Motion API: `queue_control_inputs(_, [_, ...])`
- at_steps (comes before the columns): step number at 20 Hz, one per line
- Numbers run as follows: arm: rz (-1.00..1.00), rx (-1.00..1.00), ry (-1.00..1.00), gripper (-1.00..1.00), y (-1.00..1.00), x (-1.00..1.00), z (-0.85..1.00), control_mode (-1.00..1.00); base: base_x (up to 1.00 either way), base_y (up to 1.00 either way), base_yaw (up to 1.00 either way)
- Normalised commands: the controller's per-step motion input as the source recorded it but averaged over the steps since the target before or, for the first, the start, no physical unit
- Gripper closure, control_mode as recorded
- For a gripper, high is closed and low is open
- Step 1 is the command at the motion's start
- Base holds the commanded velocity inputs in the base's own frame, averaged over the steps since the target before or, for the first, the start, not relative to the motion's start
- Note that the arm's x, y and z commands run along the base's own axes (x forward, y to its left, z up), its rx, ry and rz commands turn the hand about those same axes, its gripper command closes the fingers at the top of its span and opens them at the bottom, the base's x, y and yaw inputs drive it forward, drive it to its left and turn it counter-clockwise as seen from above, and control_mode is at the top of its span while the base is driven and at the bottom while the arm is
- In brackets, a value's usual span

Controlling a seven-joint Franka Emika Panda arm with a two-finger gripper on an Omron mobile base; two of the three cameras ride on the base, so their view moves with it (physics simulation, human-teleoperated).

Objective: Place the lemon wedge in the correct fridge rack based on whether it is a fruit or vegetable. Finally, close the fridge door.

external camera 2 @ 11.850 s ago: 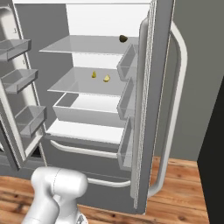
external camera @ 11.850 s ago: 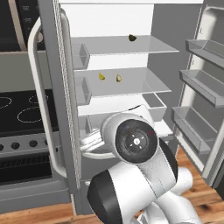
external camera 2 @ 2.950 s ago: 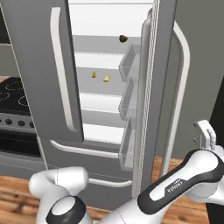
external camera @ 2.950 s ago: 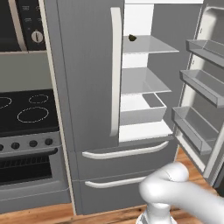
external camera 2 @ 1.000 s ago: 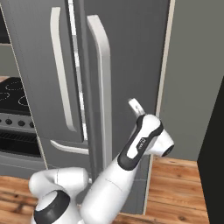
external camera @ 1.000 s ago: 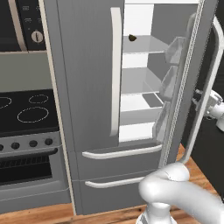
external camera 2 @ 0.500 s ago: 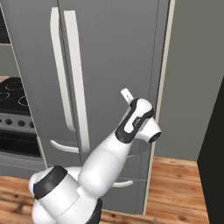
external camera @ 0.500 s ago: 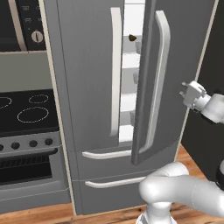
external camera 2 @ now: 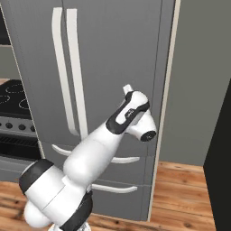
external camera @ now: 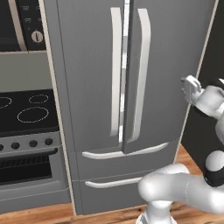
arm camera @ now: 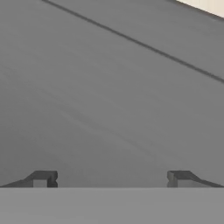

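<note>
Currently gripper (arm camera: pixel 112 178) faces flat steel of fridge door (external camera: pixel 175 74), right leaf; fingers (arm camera: pixel 43 178) spread wide, pinching nothing. Door lies straight ahead of hand, very close or touching; cannot tell which. Long axis of door vertical. Right leaf sits slightly proud of left leaf at lower edge; thin bright gap between handles. Judgement: final forward push seats it. Lemon wedge, fridge rack hidden behind door.
</note>
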Motion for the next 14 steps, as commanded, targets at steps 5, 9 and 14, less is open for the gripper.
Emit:
queue_control_inputs(5, [-0.24,-0.04,0.19,-1.0,0.27,0.23,0.0,-1.0,0.0,0.0,0.0])
queue_control_inputs(9, [-0.21,-0.03,0.18,-1.0,0.27,0.15,0.04,-1.0,0.0,0.0,0.0])
queue_control_inputs(14, [-0.17,-0.03,0.17,-1.0,0.25,0.12,0.1,-1.0,0.0,0.0,0.0])
